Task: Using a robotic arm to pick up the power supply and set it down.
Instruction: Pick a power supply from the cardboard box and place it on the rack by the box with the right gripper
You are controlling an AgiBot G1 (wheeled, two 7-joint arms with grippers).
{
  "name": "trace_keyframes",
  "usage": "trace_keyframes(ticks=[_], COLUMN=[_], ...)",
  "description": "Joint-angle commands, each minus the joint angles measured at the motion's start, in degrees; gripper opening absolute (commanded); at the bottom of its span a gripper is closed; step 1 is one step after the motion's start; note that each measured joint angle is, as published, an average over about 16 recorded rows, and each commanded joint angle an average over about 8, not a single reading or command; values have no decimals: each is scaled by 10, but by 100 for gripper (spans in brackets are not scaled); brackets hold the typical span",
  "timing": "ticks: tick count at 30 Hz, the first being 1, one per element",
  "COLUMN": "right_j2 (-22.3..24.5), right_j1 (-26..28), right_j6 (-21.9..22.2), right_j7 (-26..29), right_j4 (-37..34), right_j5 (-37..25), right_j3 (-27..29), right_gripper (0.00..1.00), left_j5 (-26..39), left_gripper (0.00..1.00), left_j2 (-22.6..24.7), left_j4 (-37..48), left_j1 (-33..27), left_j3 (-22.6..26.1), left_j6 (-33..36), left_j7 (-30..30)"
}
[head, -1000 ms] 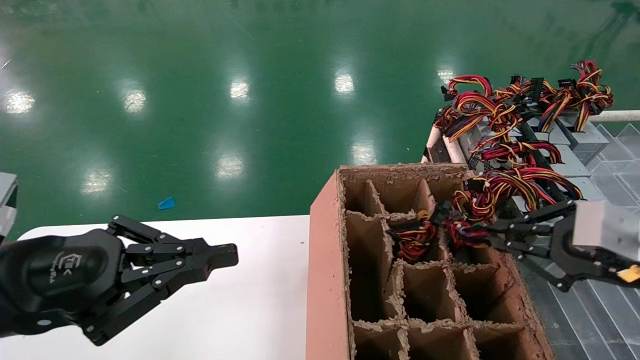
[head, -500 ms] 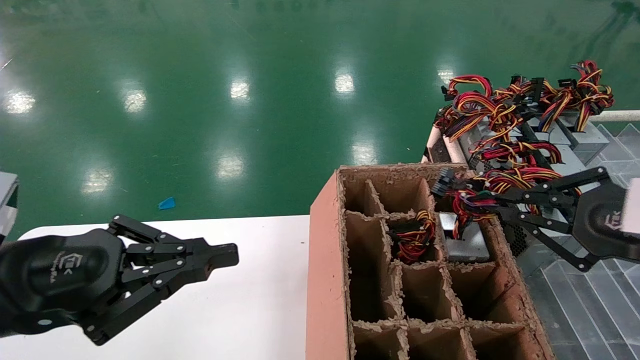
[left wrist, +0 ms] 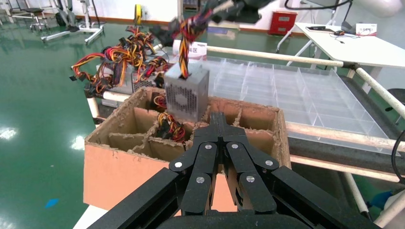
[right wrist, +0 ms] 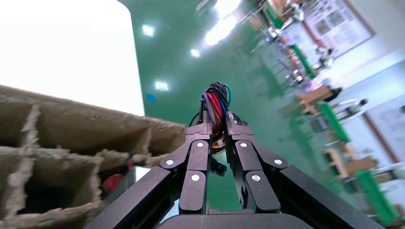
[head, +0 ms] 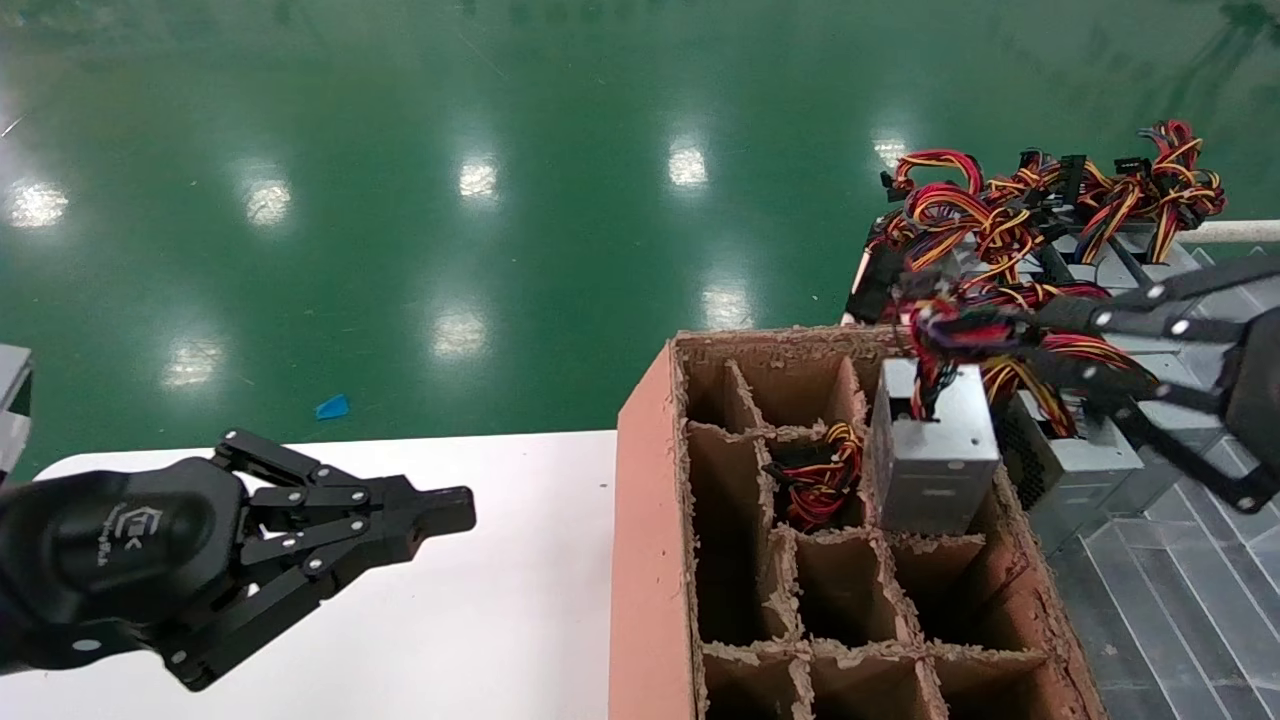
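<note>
Nearest the head camera, over the white table [head: 480,600], hovering idle: left gripper [head: 445,512], fingers pressed together with nothing between them. Just beyond the table's edge, standing upright: brown divided carton [head: 650,520], its ragged cardboard walls splitting it into cells. Sitting down inside one middle cell: bundle of red, yellow and black wires [head: 820,480]. Rising out of the neighbouring cell on the robot's right side, lower end at the level of the cell's rim: silver-grey power supply [head: 935,450], hanging upright by its own wire bundle [head: 945,330], vented face turned toward the left wrist camera. Pinching that wire bundle from the right, above the box: right gripper [head: 965,332], fingertips clamped on the cables and not touching the metal case. Farther back on the right, lying crowded together on a rack [head: 1240,232]: more power supplies [head: 1075,465] with tangled wires. Stretching behind everything: glossy green floor [head: 400,200].
</note>
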Motion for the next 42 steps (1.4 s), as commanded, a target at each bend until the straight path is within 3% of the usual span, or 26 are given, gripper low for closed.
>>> trace_keyframes(ticks=[1, 14, 23, 32, 42], right_j2=[5, 59, 114, 158, 154], right_j1=[-3, -30, -23, -16, -15], right_j6=[3, 37, 29, -20, -98], right_j7=[-8, -48, -60, -46, -2], right_j4=[8, 14, -57, -204, -326], right_j5=[10, 31, 38, -67, -207], right_j3=[11, 95, 186, 279, 336], right_gripper=[0, 0, 0, 0, 0], left_j5=[0, 0, 0, 0, 0], left_gripper=[0, 0, 0, 0, 0], left_j2=[0, 0, 0, 0, 0], left_j4=[0, 0, 0, 0, 0], left_j1=[0, 0, 0, 0, 0], left_j3=[0, 0, 0, 0, 0], left_j6=[0, 0, 0, 0, 0], left_j7=[0, 0, 0, 0, 0])
